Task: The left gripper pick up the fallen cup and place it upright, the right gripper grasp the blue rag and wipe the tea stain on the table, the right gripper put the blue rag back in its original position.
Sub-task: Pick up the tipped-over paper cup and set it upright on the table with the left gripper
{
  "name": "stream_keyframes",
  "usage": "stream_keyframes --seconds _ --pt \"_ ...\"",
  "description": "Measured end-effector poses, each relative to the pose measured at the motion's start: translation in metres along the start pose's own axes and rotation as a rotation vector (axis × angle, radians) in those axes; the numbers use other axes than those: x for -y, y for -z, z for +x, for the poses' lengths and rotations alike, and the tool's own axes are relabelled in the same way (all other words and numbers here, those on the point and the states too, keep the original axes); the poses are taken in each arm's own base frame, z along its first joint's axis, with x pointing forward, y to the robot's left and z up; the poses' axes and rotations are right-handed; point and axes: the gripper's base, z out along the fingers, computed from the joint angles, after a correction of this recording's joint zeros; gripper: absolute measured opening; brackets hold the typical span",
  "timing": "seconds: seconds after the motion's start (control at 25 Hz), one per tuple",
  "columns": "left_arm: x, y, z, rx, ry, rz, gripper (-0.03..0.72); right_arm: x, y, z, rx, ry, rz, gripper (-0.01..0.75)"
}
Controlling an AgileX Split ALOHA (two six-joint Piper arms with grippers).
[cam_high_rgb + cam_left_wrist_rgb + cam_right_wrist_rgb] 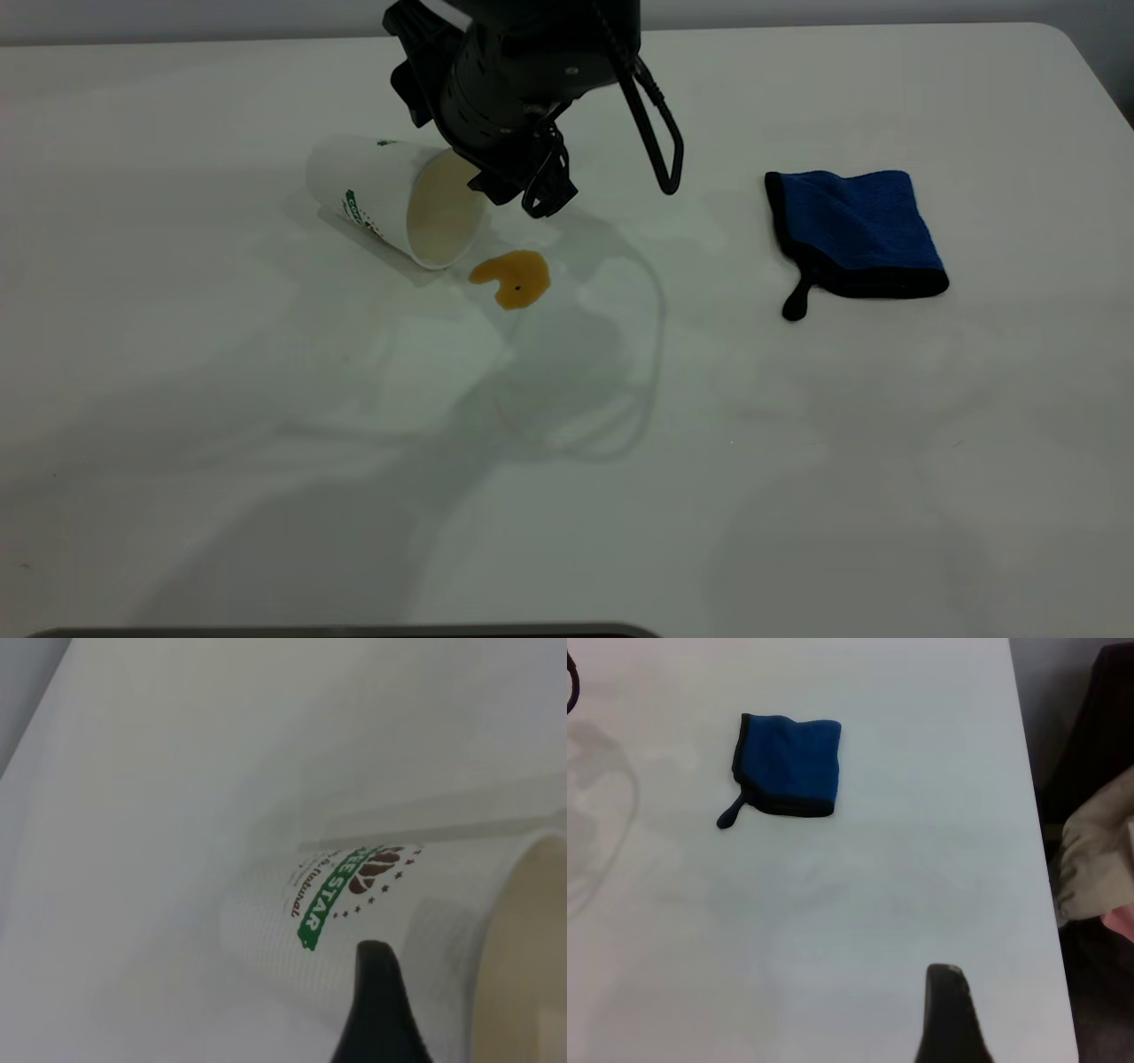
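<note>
White worktop (797, 461) carries fallen cup (390, 202) on its side, tea stain (512, 278) just beside its mouth. Left tool (523, 190) hovers at cup rim, fingers open. Blue rag (855, 232) lies well apart, folded. Right tool (950, 1014) barely visible, state unclear.

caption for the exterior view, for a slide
Left gripper reaches the fallen cup's mouth beside the tea stain; blue rag lies untouched.
</note>
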Motion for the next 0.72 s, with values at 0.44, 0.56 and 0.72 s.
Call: stream_keyframes --seconds 0.44,0.56,0.72 --pt "-0.004 -0.025 0.01 -0.046 0.032 -0.042 0.589 0.0 0.0 0.0 0.0 0.0 0.0 0.537" --pt "-0.012 -0.031 0.012 -0.058 0.052 -0.054 0.585 0.0 0.0 0.0 0.0 0.0 0.0 0.537" --pt "-0.012 -0.032 0.012 -0.057 0.049 -0.056 0.518 0.0 0.0 0.0 0.0 0.0 0.0 0.537"
